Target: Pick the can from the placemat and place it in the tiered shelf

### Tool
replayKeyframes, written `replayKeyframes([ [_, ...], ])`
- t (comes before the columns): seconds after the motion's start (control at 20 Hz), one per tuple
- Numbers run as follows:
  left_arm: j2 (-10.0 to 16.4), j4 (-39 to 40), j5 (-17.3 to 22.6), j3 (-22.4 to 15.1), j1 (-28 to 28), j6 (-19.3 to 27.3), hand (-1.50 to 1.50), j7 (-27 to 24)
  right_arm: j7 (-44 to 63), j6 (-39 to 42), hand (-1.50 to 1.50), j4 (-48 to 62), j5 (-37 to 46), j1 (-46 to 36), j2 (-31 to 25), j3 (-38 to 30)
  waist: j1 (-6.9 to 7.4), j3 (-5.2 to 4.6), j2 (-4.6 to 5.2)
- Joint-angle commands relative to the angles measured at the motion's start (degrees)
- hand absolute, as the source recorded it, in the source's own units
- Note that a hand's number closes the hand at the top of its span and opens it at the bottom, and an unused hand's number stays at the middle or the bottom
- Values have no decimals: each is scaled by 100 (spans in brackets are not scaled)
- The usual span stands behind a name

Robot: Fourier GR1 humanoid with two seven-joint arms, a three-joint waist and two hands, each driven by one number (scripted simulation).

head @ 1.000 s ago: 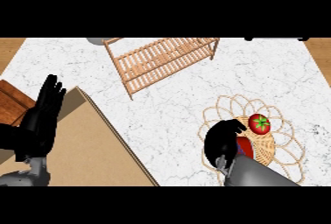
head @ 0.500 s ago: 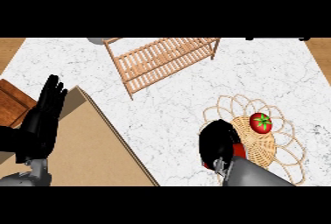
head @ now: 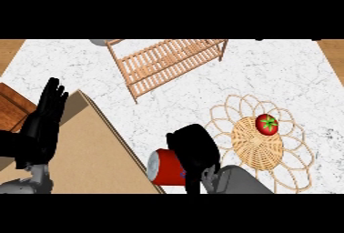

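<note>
Can [head: 168, 168], red with a pale end face, is seen tilted onto its side in the right hand [head: 194, 148], whose fingers are curled over its upper side. It is held above the marble counter [head: 201, 98] just left of the woven placemat [head: 259, 145], not on it. The tilt is judged to come from a grasp taken from above and the side. A tomato [head: 266, 124] lies on the placemat. The tiered shelf [head: 168, 61] stands well apart toward the far edge, so a carry roughly straight forward is judged to be needed. The left hand [head: 42, 125] is shown open, fingers up, resting at the left beside a tan board [head: 87, 154]. A small blue mark is seen on the can's side, but no writing can be read
</note>
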Motion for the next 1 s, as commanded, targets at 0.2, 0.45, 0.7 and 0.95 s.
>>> replayKeyframes([
  [0.2,26,110,53,113,38,-112,0,-78,128,-1097,150,-1020,-1122,-80,612,-1013,7,-13,-32],
  [0.45,39,358,39,211,-242,-110,0,25,1459,-1372,150,-1912,-1173,-958,620,-1454,-46,-22,-49],
  [0.7,-176,605,-64,121,-137,-166,0,-345,1476,-869,150,-1824,-908,-1649,499,-2409,-28,-20,-31],
  [0.95,-396,-91,-419,-143,98,123,0,6,1428,-800,150,-1289,-913,-2177,542,-2938,17,-17,-37],
])
